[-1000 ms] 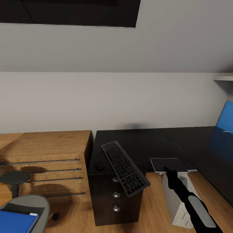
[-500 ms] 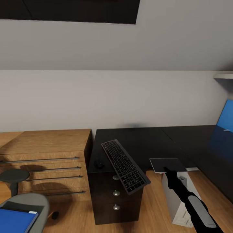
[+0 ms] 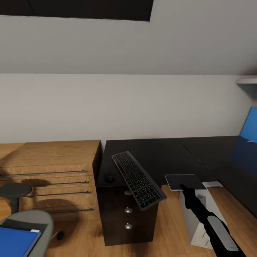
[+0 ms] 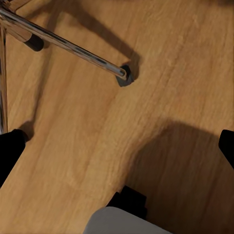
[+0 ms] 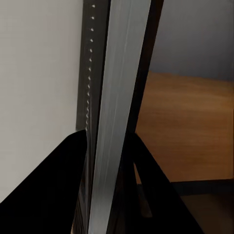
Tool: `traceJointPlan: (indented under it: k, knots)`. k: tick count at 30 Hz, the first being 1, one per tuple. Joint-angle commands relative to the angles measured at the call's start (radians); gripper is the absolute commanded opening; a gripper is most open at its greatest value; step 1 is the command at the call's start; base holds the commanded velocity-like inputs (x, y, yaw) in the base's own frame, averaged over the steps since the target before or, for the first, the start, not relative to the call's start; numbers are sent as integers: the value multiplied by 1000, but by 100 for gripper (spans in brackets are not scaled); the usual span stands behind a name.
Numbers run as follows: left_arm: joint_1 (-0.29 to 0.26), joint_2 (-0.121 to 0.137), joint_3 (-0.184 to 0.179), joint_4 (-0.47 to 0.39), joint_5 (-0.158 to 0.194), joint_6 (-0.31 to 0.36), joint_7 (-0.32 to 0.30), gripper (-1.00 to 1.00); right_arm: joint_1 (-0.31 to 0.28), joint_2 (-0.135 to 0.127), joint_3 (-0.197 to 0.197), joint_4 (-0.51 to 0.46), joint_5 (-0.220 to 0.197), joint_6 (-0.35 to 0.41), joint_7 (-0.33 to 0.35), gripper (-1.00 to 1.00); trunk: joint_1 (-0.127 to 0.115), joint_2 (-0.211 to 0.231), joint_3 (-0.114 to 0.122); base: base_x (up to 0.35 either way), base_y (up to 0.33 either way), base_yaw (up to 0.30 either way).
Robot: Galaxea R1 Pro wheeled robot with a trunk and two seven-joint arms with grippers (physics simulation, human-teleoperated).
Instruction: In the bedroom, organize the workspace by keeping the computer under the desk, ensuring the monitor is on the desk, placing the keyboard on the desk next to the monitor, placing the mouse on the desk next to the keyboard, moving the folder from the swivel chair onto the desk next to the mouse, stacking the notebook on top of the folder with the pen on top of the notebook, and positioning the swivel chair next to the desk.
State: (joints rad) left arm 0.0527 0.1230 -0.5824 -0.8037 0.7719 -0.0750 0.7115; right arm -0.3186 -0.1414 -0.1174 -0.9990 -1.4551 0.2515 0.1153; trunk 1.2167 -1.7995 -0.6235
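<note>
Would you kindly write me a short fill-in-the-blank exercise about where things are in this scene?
1. The keyboard lies on the desk with one end overhanging the ____ edge.
2. The mouse sits on the desk beside the ____.
3. The blue folder lies on the ____.
4. The right gripper is shut on the ____.

Missing words: front; keyboard; swivel chair; notebook

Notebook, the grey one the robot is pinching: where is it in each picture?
Head view: the notebook is at the desk's front edge, right of the keyboard.
Right wrist view: seen edge-on, a thin silver strip between the black fingers.
Left wrist view: wooden floor and a chrome chair leg.
Shared landmark: the right gripper pinching it.
</note>
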Motion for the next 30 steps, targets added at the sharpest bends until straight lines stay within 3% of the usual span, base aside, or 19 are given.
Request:
traceJointPlan:
  k: [1,30]
  knots:
    - [-1,1,-5,-2,10,-8,5,100,0,0,-2,0,-9,6,4,-100,0,0,-1,0,0,0]
    - [-1,3,-6,1,9,-8,3,100,0,6,-1,0,-8,-3,3,-100,0,0,-1,47,0,0]
